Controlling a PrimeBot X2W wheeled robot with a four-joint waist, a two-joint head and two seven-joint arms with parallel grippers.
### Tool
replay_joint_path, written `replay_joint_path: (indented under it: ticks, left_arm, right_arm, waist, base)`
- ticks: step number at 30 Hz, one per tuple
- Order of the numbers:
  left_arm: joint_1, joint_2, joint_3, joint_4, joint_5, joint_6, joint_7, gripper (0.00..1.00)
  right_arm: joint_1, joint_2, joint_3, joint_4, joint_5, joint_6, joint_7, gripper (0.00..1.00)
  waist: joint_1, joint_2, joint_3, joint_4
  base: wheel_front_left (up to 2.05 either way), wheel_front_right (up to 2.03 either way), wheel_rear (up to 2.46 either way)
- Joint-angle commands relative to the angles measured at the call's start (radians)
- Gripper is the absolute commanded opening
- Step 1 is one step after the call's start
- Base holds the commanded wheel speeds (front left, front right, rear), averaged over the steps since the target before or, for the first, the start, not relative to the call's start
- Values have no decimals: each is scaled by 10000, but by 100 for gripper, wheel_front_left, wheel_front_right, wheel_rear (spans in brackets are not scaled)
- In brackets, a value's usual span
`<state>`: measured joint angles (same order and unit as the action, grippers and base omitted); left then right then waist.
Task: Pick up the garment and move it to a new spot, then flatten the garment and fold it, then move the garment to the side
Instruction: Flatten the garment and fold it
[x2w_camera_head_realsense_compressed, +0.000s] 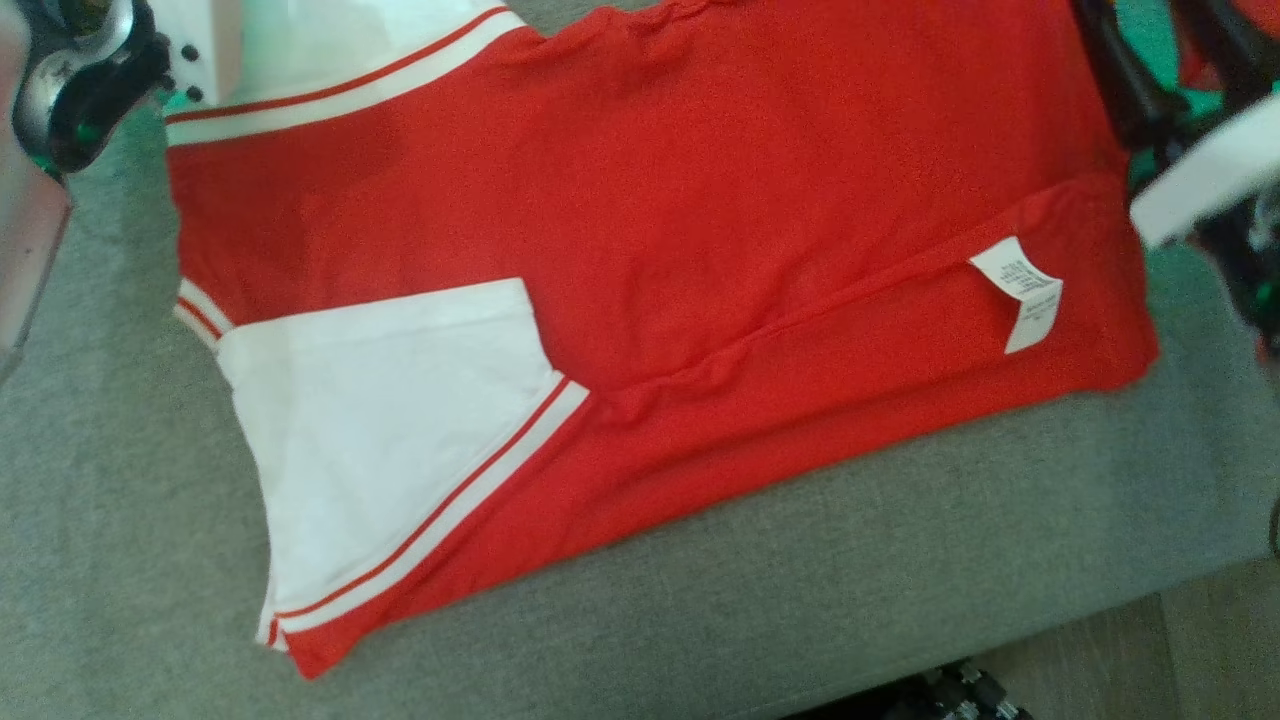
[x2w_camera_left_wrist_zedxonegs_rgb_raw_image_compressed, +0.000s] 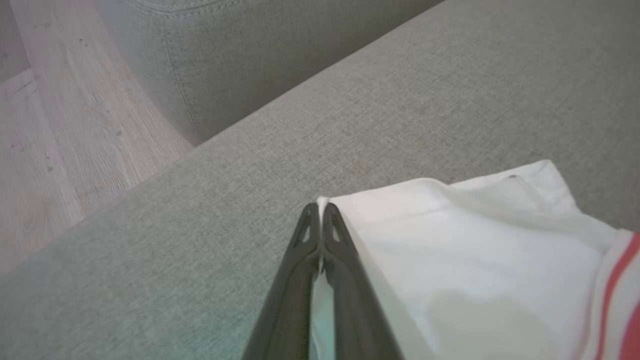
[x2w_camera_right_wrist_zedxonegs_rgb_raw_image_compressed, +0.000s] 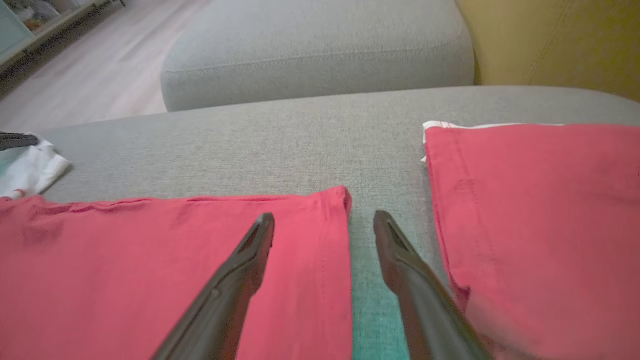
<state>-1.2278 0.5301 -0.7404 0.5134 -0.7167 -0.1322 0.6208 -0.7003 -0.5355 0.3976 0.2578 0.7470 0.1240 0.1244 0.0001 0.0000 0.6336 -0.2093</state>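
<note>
Red garment (x2w_camera_head_realsense_compressed: 640, 230) with white sleeves lies spread and mostly flat on the grey sofa cushion (x2w_camera_head_realsense_compressed: 700, 600), slanted across it. Care label (x2w_camera_head_realsense_compressed: 1020, 290) faces up near the right edge. The near white sleeve (x2w_camera_head_realsense_compressed: 390, 420) looks folded in over the red body.

Left hand (x2w_camera_left_wrist_zedxonegs_rgb_raw_image_compressed: 320, 212) is closed, tips pinching the edge of the far-left white sleeve (x2w_camera_left_wrist_zedxonegs_rgb_raw_image_compressed: 475, 240), with a sliver of white cloth between the fingers. Right hand (x2w_camera_right_wrist_zedxonegs_rgb_raw_image_compressed: 325, 216) is open wide at the far right. One finger is over the red hem corner (x2w_camera_right_wrist_zedxonegs_rgb_raw_image_compressed: 330, 210), the other over bare cushion, and contact can't be told. A second red panel (x2w_camera_right_wrist_zedxonegs_rgb_raw_image_compressed: 540, 210) lies right of that gap, maybe the same garment, unclear.

Handling, my read: thin knit, light, limp, no stiffness. It should sag from any single pinch and drag on the woven cushion rather than slide. Not fragile. Best taken at two corners on the stitched hems, which are thicker and give the fingers more bite. A one-point lift would likely bunch it. The right hand looks lined up for the hem corner, and a pinch there would pair with the left one.
</note>
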Motion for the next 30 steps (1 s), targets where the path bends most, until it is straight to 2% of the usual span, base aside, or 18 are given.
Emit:
replay_joint_path:
  ticks: [1, 7, 8, 9, 10, 12, 13, 15, 20, 24, 30]
  left_arm:
    - [-575, 452, 300, -325, -58, 18, -86, 0]
    - [-880, 427, -281, -344, -313, 17, -498, 0]
    - [-925, 428, -361, -322, -362, 17, -548, 0]
    - [-968, 428, -439, -296, -411, 17, -600, 0]
    - [-1009, 423, -515, -265, -462, 17, -655, 0]
    - [-1091, 413, -650, -192, -547, 16, -790, 0]
    - [-1128, 403, -717, -153, -596, 16, -848, 0]
    - [-1203, 394, -845, -76, -677, 16, -984, 0]
    - [-1479, 504, -1165, 20, -695, 16, -1718, 0]
    - [-1851, 550, -1136, 71, -592, 16, -2750, 0]
    - [-2230, 463, -1037, -181, -863, 16, -4212, 0]
  right_arm:
    - [76, -260, 111, -75, 117, 67, 141, 100]
    - [-1685, -348, 973, 1532, 351, 67, 1377, 100]
    - [-1883, -347, 1085, 1721, 347, 67, 1446, 87]
    - [-2056, -349, 1196, 1891, 339, 67, 1491, 66]
    - [-2208, -354, 1294, 2040, 340, 67, 1501, 51]
    - [-2430, -355, 1469, 2285, 380, 67, 1465, 33]
    - [-2519, -356, 1547, 2390, 415, 67, 1435, 18]
    - [-2664, -368, 1713, 2558, 514, 67, 1357, 0]
    - [-3082, -420, 1900, 2961, 661, 67, 497, 0]
    - [-3284, -459, 1852, 3117, 1002, 67, -138, 0]
    - [-3124, -954, 1671, 2887, 1783, 67, -835, 0]
  waist:
    - [-1, 0, 12, 93]
    - [-1, 0, 10, 430]
    - [-1, 0, 4, 463]
    - [-1, 0, -2, 493]
    - [-1, 0, -8, 524]
    - [-1, 0, -15, 580]
    - [-1, 0, -15, 609]
    - [-1, 0, -8, 665]
    - [-1, 0, 18, 757]
    - [-1, 0, -48, 809]
    - [-1, 0, -348, 1082]
  base:
    - [0, 0, 0]
    - [0, 0, 0]
    - [0, 0, 0]
    - [0, 0, 0]
    - [0, 0, 0]
    - [0, 0, 0]
    - [0, 0, 0]
    - [0, 0, 0]
    - [0, 0, 0]
    - [0, 0, 0]
    - [0, 0, 0]
